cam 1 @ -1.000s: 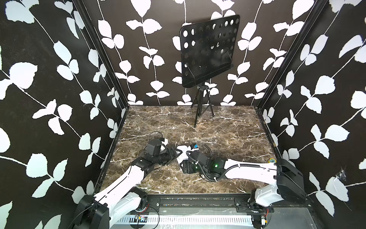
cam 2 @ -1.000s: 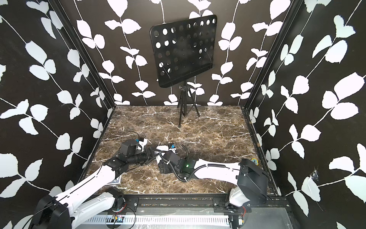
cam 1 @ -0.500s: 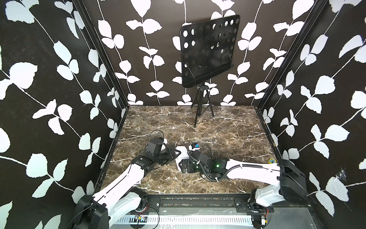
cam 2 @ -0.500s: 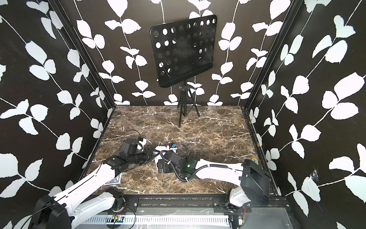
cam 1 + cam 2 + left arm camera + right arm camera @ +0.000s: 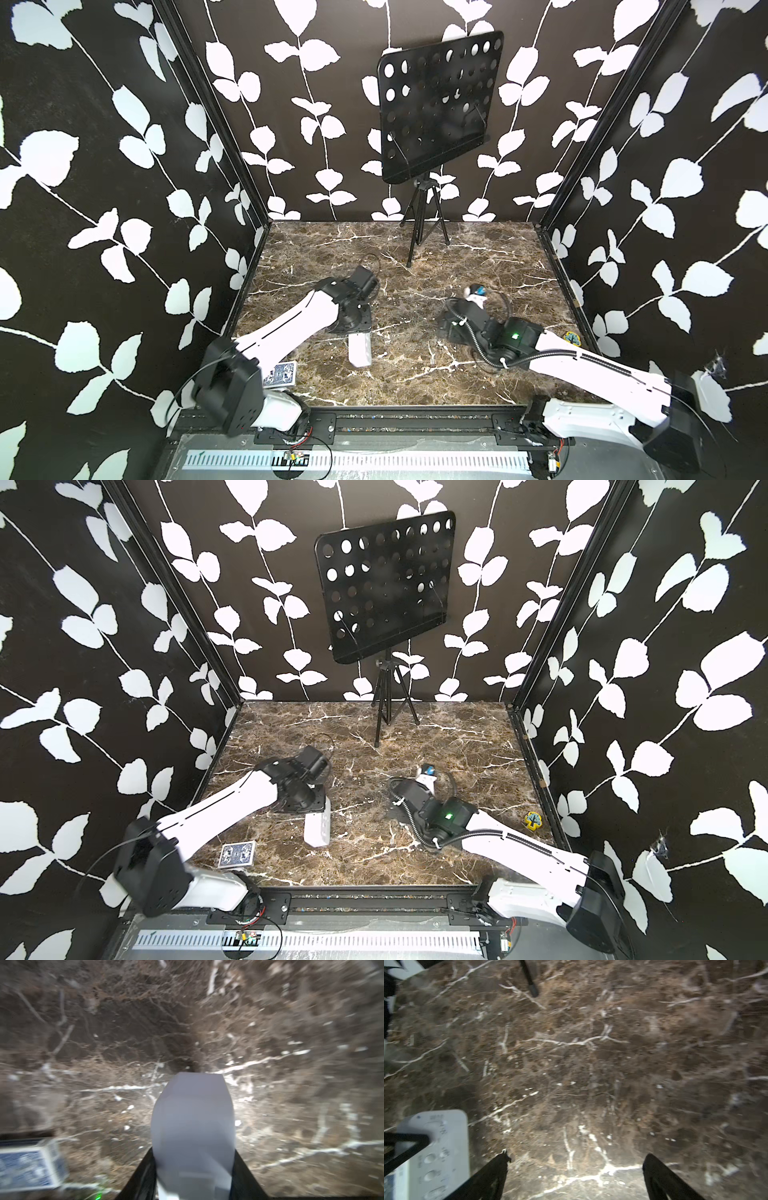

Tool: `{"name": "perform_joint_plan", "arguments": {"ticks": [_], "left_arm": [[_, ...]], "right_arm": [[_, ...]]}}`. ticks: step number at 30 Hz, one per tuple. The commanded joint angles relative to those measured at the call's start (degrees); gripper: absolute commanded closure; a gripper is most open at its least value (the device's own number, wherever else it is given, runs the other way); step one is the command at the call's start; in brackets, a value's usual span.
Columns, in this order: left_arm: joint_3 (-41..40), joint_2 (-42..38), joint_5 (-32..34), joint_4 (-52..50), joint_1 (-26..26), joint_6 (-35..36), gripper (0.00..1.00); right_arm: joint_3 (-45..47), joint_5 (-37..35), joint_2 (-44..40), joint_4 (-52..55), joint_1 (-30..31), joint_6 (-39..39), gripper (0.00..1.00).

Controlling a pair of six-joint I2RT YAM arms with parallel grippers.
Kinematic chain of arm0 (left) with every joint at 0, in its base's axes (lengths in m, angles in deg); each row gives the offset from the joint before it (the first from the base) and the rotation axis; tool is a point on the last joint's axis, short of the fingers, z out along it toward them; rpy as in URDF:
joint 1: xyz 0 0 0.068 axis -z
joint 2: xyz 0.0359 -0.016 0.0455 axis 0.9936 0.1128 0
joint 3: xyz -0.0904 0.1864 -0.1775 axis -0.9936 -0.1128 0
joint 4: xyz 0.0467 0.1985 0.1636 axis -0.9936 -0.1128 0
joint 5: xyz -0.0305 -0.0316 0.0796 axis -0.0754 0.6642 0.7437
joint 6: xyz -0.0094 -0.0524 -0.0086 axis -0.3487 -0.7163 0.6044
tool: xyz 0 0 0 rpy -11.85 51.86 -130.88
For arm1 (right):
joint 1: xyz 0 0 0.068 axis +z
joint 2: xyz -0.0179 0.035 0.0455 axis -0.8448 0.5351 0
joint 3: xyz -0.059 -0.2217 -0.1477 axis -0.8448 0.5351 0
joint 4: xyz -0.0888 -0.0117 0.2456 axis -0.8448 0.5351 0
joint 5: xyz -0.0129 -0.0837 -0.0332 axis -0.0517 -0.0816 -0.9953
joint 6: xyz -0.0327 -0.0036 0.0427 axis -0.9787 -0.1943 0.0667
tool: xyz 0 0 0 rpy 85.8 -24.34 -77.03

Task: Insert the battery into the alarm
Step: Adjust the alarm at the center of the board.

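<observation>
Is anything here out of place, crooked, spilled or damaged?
Nothing is spilled or broken. Only the alarm stands out: it does not lie flat, because the left end effector holds it by one end and it hangs toward the table. The right end effector is open and empty.

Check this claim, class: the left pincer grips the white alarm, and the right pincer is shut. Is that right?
Not quite. The right pincer is open, not shut: the right wrist view shows its fingers wide apart with only bare marble between them. The rest holds: the left pincer grips the white alarm, as the left wrist view shows.
</observation>
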Motion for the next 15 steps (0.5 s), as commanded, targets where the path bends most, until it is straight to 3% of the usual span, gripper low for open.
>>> {"name": "perform_joint_plan", "arguments": {"ticks": [1,9,12,15], "left_arm": [[6.4,3.1,9.9,-10.8,3.2,1.1,0.95],[16.8,20.9,20.8,-21.1,10.2,-2.9,0.96],[18.9,25.5,20.2,-20.5,11.1,-4.5,0.95],[21.7,28.6,19.9,-20.0,12.6,-5.7,0.86]], "right_arm": [[1.5,-3.2,-4.1,8.5,-2.7,-0.2,0.01],[3.2,-5.6,-7.2,14.5,-8.4,-3.5,0.01],[2.8,-5.1,-7.5,14.5,-9.8,-5.8,0.01],[3.5,-4.9,-8.5,13.6,-10.3,-6.7,0.01]]}}
